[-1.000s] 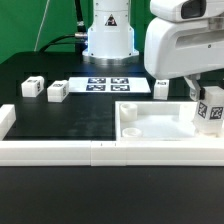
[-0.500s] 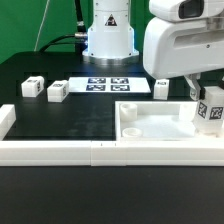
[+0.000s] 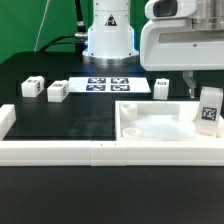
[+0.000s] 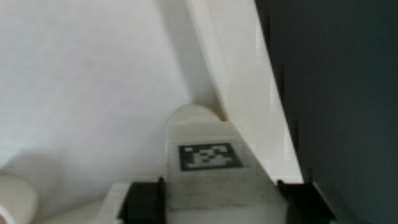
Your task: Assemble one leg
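text: none legible | signs: fiducial tags (image 4: 210, 156) on leg (image 3: 208, 110) and marker board (image 3: 108, 85), warning triangle on robot base

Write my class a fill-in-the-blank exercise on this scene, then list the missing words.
1. The gripper is shut on one ___.
2. The held part's face bears a black-and-white ___.
3. ___ loose legs lie on the black table.
4. The held part is at a corner of the large white ___.
Missing words: leg; tag; three; panel.
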You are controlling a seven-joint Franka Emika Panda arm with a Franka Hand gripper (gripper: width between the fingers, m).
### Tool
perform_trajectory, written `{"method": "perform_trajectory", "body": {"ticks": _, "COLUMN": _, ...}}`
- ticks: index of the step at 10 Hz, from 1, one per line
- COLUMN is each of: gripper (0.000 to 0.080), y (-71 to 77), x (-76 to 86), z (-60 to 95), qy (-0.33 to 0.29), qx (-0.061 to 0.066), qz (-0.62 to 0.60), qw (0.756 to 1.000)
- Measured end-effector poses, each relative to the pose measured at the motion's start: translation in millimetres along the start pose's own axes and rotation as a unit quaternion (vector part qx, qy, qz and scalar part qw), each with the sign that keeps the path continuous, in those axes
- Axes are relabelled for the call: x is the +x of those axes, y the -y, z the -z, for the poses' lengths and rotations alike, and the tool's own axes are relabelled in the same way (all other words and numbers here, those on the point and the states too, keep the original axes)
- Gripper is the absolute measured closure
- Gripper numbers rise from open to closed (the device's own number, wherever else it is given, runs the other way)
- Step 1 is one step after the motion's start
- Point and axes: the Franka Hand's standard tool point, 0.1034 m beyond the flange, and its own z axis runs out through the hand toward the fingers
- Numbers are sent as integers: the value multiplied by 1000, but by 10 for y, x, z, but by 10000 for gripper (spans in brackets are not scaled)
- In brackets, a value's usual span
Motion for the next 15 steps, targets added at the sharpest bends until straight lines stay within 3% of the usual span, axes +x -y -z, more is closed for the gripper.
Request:
{"method": "perform_trajectory", "body": {"ticks": 2, "gripper": 502, "y": 25, "x": 6, "z": -3, "qy": -6, "qx": 4, "qz": -134, "qw": 991}}
{"method": "perform_trajectory", "body": {"ticks": 4, "gripper": 502, "y": 41, "x": 7, "z": -10, "qy": -9, "qx": 14, "qz": -266, "qw": 964}}
{"method": "perform_trajectory", "body": {"ticks": 6, "gripper": 502, "y": 45, "x": 22, "z": -9, "qy": -6, "qx": 21, "qz": -330, "qw": 944}}
{"method": "perform_trajectory", "body": {"ticks": 7, "gripper": 502, "y": 46, "x": 21, "z": -11, "qy": -6, "qx": 21, "qz": -323, "qw": 946}}
{"method": "perform_trajectory", "body": {"ticks": 8, "gripper": 425, "y": 48, "x": 18, "z": -15, "qy": -6, "qx": 21, "qz": -307, "qw": 952}}
{"method": "perform_trajectory", "body": {"ticks": 9, "gripper": 249, "y": 53, "x": 15, "z": -15, "qy": -6, "qx": 21, "qz": -306, "qw": 952}}
{"method": "perform_trajectory", "body": {"ticks": 10, "gripper": 249, "y": 52, "x": 9, "z": -9, "qy": -4, "qx": 17, "qz": -265, "qw": 964}}
{"method": "perform_trajectory", "body": {"ticks": 11, "gripper": 169, "y": 58, "x": 6, "z": -6, "qy": -5, "qx": 15, "qz": -203, "qw": 979}}
{"method": "perform_trajectory", "body": {"ticks": 12, "gripper": 169, "y": 71, "x": -17, "z": -11, "qy": -4, "qx": -2, "qz": -112, "qw": 994}}
{"method": "perform_trajectory", "body": {"ticks": 13, "gripper": 154, "y": 88, "x": -22, "z": -13, "qy": -3, "qx": -10, "qz": -36, "qw": 999}}
{"method": "perform_trajectory", "body": {"ticks": 15, "gripper": 151, "y": 87, "x": -41, "z": -13, "qy": -3, "qx": -34, "qz": 93, "qw": 995}}
